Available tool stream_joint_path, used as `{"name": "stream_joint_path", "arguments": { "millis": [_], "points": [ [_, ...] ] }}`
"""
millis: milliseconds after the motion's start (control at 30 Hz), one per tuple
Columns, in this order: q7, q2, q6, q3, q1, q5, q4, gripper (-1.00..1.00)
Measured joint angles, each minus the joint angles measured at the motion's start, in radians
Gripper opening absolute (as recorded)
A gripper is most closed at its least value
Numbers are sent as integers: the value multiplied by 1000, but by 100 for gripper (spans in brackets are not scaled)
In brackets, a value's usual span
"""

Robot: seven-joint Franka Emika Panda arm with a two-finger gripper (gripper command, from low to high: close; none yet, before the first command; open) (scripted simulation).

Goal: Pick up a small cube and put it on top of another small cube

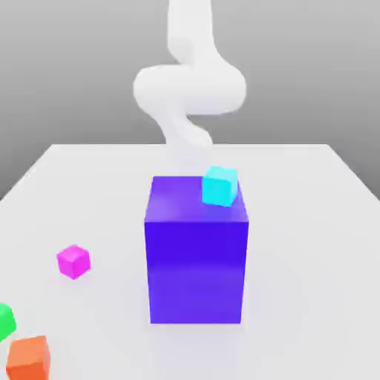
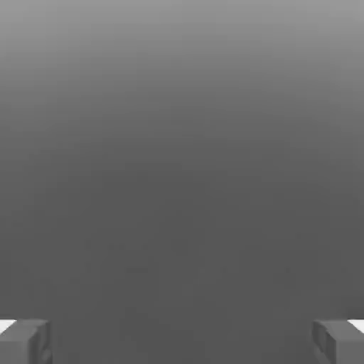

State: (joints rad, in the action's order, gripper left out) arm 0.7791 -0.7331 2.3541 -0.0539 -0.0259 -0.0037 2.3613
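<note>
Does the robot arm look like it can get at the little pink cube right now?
Probably yes: the pink cube sits alone on the table, clear of the big blue block, and the gripper is open.

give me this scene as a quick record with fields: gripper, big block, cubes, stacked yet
gripper: open, nothing between the fingertips
big block: blue-violet, standing on the white table
cyan cube: at the big block's top, toward the exterior view's right
magenta cube: on the table, exterior view's left of the block
orange cube: near corner, exterior view's left
green cube: partly cut off at the exterior view's left edge
stacked yet: no
</note>
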Motion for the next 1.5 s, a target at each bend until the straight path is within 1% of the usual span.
{"name": "stream_joint_path", "arguments": {
  "millis": [400,567,633,733,833,933,1000,1100,1133,1367,1500],
  "points": [
    [-118,394,307,-279,-169,-23,336,0],
    [-172,612,469,-397,-280,-44,497,0],
    [-210,698,532,-428,-323,-21,536,0],
    [-293,773,586,-392,-346,81,533,0],
    [-388,837,631,-311,-392,208,518,0],
    [-471,900,675,-202,-472,320,502,0],
    [-510,940,707,-118,-542,372,493,0],
    [-544,1000,758,-2,-644,422,484,0],
    [-549,1011,767,17,-662,429,483,-100],
    [-549,1009,764,14,-658,429,483,-100],
    [-500,939,708,-105,-559,358,494,-100]
  ]
}}
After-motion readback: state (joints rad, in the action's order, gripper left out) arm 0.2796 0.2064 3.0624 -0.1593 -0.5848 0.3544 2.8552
